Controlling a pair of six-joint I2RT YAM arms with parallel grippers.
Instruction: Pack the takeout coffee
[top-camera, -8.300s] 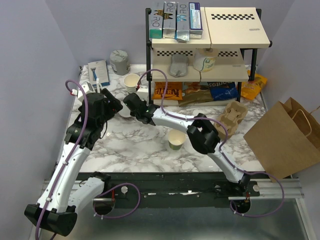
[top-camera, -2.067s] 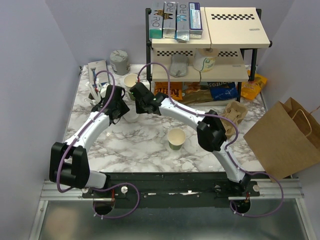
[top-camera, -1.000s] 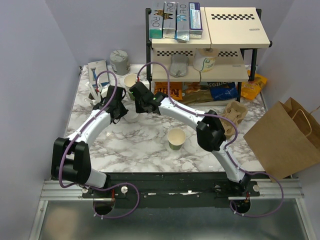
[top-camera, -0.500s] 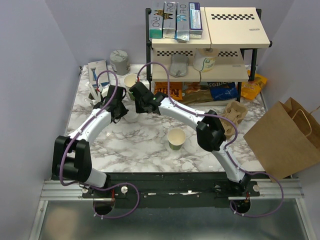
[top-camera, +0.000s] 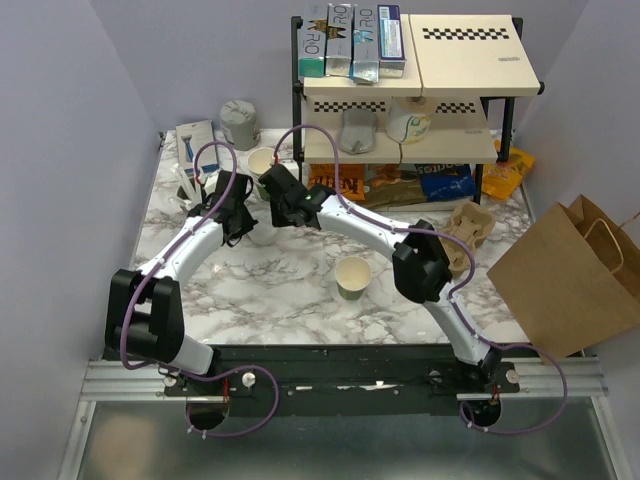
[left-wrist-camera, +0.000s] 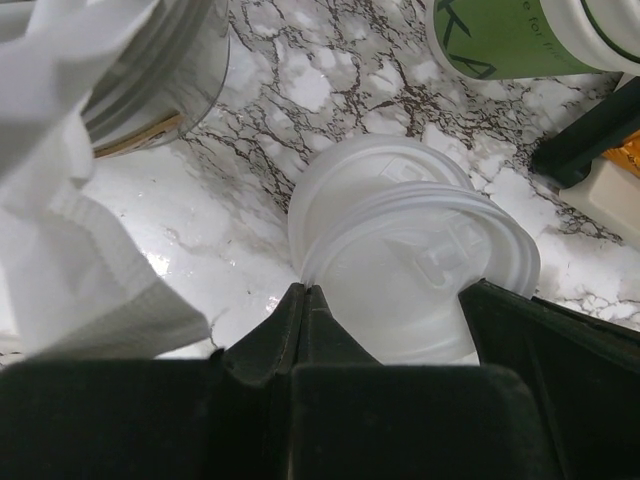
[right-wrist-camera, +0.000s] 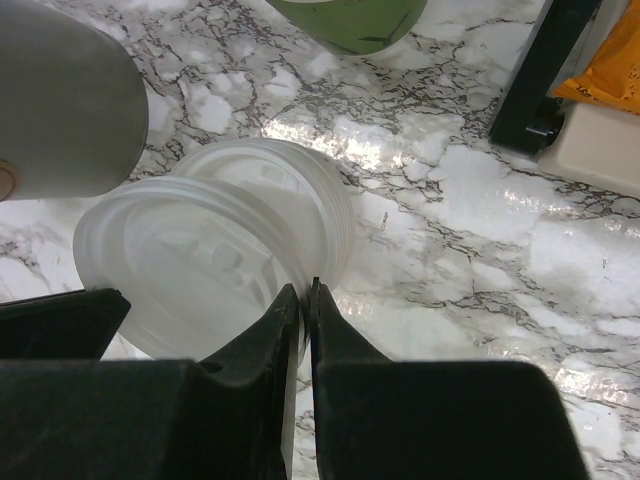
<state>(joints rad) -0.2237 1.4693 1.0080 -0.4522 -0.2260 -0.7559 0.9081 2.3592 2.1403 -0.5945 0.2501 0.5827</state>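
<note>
A stack of white plastic lids lies on the marble at the back left, and both grippers meet over it. The top lid is tilted up off the stack. My left gripper is shut, with that lid's rim running into its tips. From the opposite side, my right gripper is shut on the rim of the same lid. In the top view the left gripper and right gripper almost touch. The takeout coffee cup, cream over green, stands lidless mid-table, away from both grippers.
A stack of lidless cups and a grey cup with white paper-wrapped straws crowd the lids. A black shelf rack stands behind. A cardboard cup carrier and a brown paper bag are on the right.
My left gripper has closed onto the lid's rim within the last second. The left arm has come down, the right arm has hardly moved, and the right gripper keeps its hold.
</note>
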